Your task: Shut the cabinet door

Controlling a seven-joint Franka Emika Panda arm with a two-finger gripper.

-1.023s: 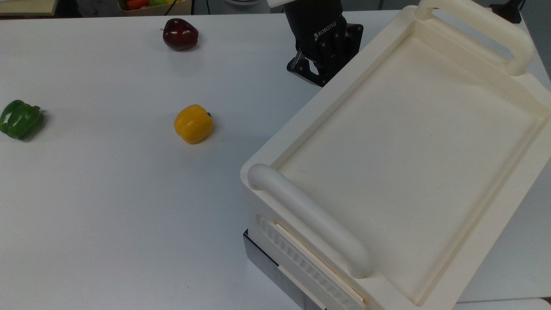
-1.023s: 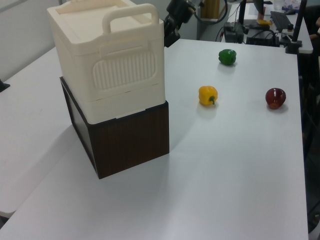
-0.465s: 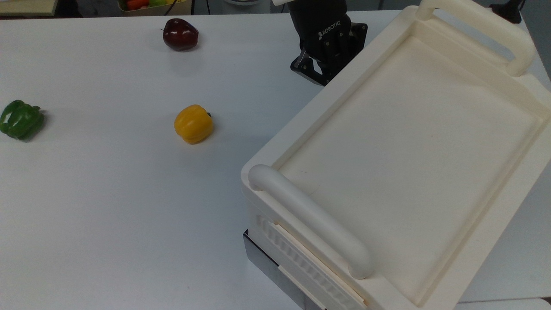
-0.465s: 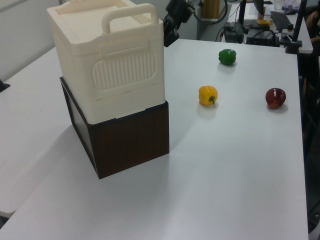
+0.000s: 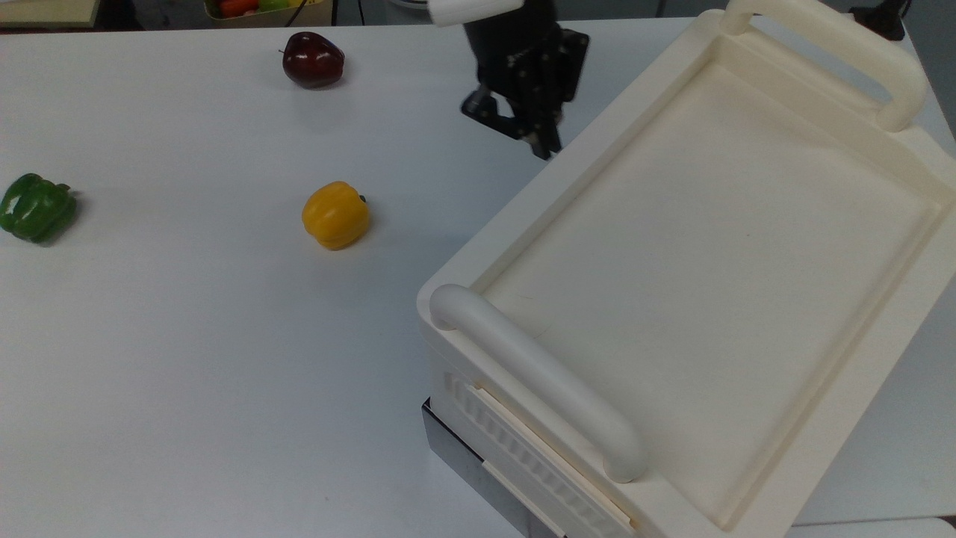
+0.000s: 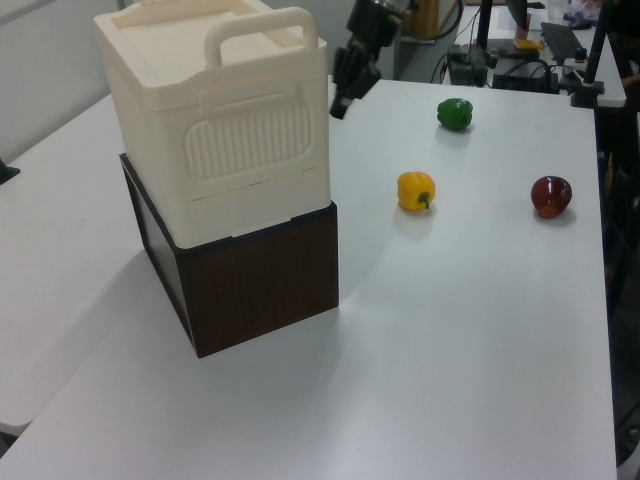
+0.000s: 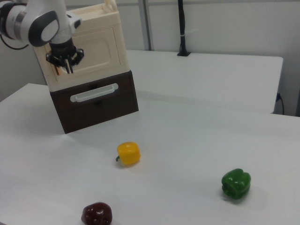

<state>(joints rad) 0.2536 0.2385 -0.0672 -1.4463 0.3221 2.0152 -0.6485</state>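
cabinet door beside gripper

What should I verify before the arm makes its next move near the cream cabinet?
1. Flat cream-white cabinet door flush with the boxy cream-white plastic cabinet: ok, it looks shut in the right view.
2. Black end effector free of the door: cannot tell; it hangs just in front of the door's handle end.
3. Cabinet seated squarely on its dark brown base: ok.
4. Yellow bell pepper apart from the cabinet on the white table: ok.
5. Green bell pepper and dark red apple far from the arm's path: ok.
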